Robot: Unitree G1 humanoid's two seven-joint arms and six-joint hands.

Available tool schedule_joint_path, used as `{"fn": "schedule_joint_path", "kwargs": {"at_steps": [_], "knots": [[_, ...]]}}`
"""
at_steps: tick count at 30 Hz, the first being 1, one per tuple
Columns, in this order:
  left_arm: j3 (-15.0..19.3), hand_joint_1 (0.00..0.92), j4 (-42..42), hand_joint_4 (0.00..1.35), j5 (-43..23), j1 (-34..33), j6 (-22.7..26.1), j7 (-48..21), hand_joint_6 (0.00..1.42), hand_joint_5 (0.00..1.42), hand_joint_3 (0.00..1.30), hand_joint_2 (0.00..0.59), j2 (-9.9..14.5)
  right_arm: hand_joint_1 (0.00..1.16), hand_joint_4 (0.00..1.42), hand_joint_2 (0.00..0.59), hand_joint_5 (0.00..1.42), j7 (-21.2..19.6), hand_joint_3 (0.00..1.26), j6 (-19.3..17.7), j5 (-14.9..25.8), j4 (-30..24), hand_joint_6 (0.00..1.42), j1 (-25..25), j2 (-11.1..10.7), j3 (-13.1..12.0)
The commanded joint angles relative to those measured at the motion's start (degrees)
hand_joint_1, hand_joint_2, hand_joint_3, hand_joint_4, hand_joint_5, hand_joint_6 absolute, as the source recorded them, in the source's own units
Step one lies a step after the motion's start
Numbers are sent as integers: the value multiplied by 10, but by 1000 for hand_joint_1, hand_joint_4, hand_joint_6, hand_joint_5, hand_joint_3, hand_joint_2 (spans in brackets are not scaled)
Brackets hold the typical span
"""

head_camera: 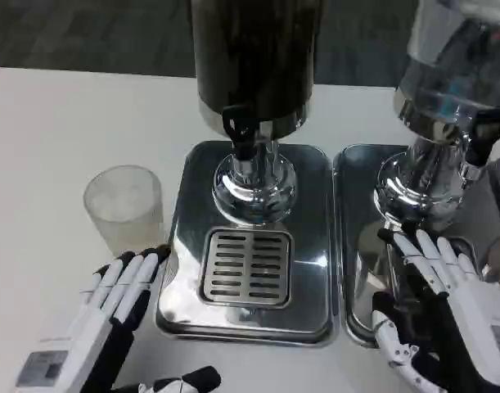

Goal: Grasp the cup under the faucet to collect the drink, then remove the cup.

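Head view: dispenser top cut off; cup stands clear.

The left hand lies low at the picture's left, back up, its fingers stretched forward side by side and holding nothing, thumb splayed out toward the middle. The right hand sits at the right, back up, fingers extended forward and slightly apart, thumb spread out toward the middle, grasping nothing.
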Motion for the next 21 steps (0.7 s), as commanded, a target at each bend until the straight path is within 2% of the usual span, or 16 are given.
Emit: {"fn": "schedule_joint_path", "kwargs": {"at_steps": [1, 9, 21], "knots": [[-2, 0, 5, 0, -5, 0, 4, -6, 22, 0, 0, 70, 4, 241, 32, 502, 0, 2, 123, -3, 1, -3, 0, 1, -2, -3], [0, 0, 9, 0, -9, -4, 2, -6, 23, 0, 0, 70, 6, 241, 32, 502, 0, 5, 123, 0, 4, -2, 0, -1, 3, -1], [33, 0, 19, 0, -56, 4, -44, 9, 45, 0, 0, 70, 18, 242, 32, 502, 0, 2, 124, 7, -4, -16, 4, 11, 18, 0]]}}
